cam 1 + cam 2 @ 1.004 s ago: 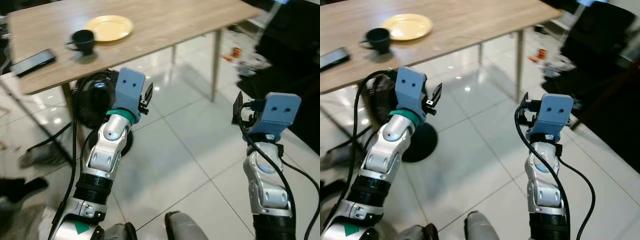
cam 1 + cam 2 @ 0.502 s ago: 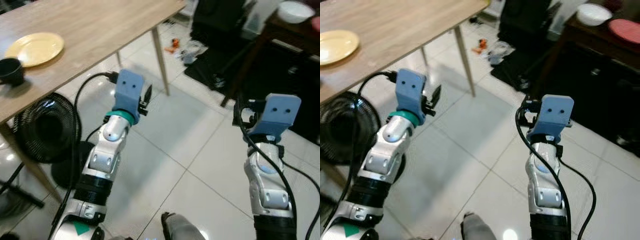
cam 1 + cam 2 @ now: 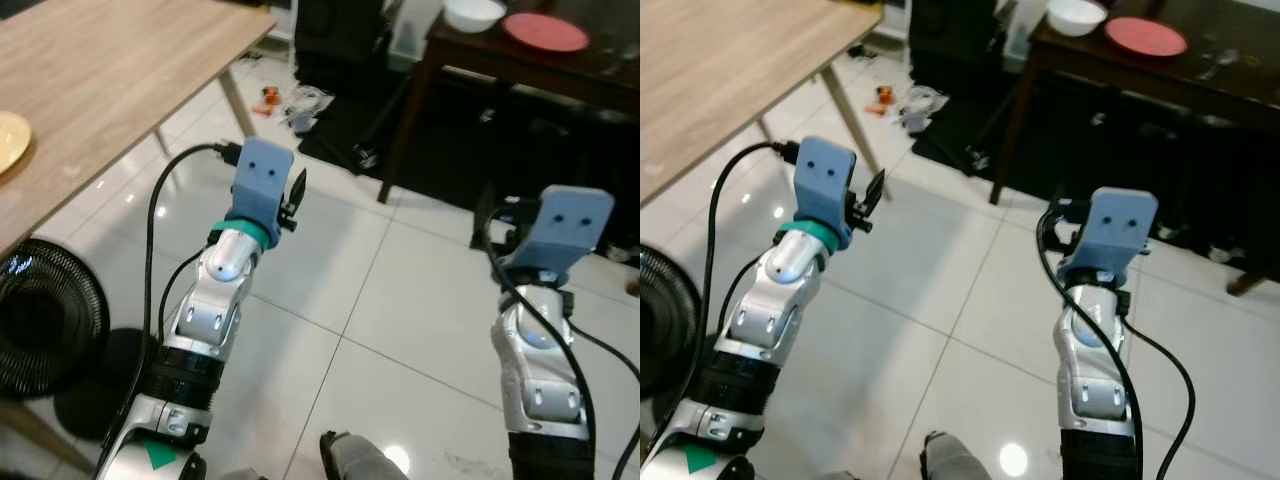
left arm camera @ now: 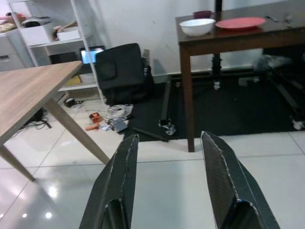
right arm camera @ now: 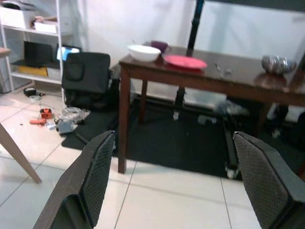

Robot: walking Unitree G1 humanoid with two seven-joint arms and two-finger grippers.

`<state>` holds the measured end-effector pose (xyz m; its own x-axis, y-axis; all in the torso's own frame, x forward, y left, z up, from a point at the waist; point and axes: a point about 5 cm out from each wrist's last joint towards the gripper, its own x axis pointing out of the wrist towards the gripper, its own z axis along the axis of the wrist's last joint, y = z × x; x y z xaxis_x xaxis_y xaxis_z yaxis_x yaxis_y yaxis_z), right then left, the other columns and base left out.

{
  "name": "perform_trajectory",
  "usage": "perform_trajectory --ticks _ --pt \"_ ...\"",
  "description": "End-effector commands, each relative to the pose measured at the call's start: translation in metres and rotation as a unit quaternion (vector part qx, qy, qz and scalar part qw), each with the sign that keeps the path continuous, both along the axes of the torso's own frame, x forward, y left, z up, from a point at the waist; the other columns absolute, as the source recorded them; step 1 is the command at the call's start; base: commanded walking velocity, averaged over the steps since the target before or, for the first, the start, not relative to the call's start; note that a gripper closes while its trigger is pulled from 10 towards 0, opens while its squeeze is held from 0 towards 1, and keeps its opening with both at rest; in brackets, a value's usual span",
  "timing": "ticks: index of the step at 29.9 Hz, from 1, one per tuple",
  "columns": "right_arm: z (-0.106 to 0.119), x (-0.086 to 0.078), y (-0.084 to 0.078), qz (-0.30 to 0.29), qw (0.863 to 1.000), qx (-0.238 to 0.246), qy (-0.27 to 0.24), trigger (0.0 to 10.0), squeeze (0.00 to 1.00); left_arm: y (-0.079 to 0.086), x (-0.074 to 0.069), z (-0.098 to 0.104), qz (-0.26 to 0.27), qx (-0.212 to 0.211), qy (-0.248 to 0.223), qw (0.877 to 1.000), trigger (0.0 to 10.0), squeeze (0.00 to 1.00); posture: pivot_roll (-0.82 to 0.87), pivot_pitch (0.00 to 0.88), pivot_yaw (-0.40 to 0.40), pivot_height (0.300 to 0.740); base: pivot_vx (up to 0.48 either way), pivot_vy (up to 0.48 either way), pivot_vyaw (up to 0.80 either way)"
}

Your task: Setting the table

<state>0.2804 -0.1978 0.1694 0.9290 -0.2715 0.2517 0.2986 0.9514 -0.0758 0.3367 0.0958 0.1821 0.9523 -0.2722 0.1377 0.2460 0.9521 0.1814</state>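
Observation:
A dark wooden table (image 5: pixel 190 76) stands ahead to the right, bearing a white bowl (image 5: pixel 143 52), a red plate (image 5: pixel 184 61), a purple cup (image 5: pixel 160 46), some cutlery (image 5: pixel 221 69) and a metal bowl (image 5: pixel 277 62). The light wooden table (image 3: pixel 100 70) is at my left, with the rim of a yellow plate (image 3: pixel 8 140) on it. My left gripper (image 4: pixel 169 181) is raised over the tiled floor, open and empty. My right gripper (image 5: pixel 178 181) is also raised, wide open and empty, well short of the dark table.
A black fan (image 3: pixel 40 320) stands on the floor under the light table. A black bag (image 4: pixel 121 71) and small clutter (image 3: pixel 295 100) lie between the two tables, before a white shelf (image 4: pixel 47 33). A black mat (image 5: pixel 190 148) lies under the dark table.
The view has swung to the right: the light table, yellow plate and black cup slid off to the left, and the dark table came into view. Both arms keep their pose.

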Motion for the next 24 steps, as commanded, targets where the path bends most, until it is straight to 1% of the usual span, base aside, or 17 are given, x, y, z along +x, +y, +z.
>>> perform_trajectory --ticks 1,6,9,14,19,24 --pt "-0.003 -0.002 -0.001 -0.005 1.000 0.002 0.008 10.0 0.00 0.001 -0.001 -0.006 0.001 0.005 0.013 1.000 10.0 0.00 -0.10 0.000 0.079 0.740 0.000 0.000 -0.80" --pt "-0.004 -0.003 -0.001 -0.006 1.000 0.004 0.011 10.0 0.00 0.003 -0.002 -0.007 0.004 0.009 0.016 1.000 10.0 0.00 -0.09 0.000 0.084 0.740 0.000 0.000 -0.80" --pt "-0.004 -0.003 -0.001 -0.011 1.000 0.007 0.009 10.0 0.00 0.010 0.000 -0.008 0.011 0.015 0.018 1.000 10.0 0.00 -0.09 0.000 0.087 0.740 0.000 0.000 -0.80" --pt "-0.004 -0.003 -0.002 -0.014 1.000 0.008 0.008 10.0 0.00 0.015 0.001 -0.007 0.018 0.019 0.017 1.000 10.0 0.00 -0.09 0.000 0.085 0.740 0.000 0.000 -0.80" --pt "-0.003 -0.003 -0.002 -0.014 1.000 0.008 0.009 10.0 0.00 0.015 0.002 -0.007 0.019 0.018 0.018 1.000 10.0 0.00 -0.09 0.000 0.083 0.740 0.000 0.000 -0.80" --pt "-0.002 -0.003 -0.004 -0.017 1.000 0.006 0.008 10.0 0.00 0.010 0.000 -0.008 0.012 0.016 0.021 1.000 10.0 0.00 -0.09 0.000 0.082 0.740 0.000 0.000 -0.80"
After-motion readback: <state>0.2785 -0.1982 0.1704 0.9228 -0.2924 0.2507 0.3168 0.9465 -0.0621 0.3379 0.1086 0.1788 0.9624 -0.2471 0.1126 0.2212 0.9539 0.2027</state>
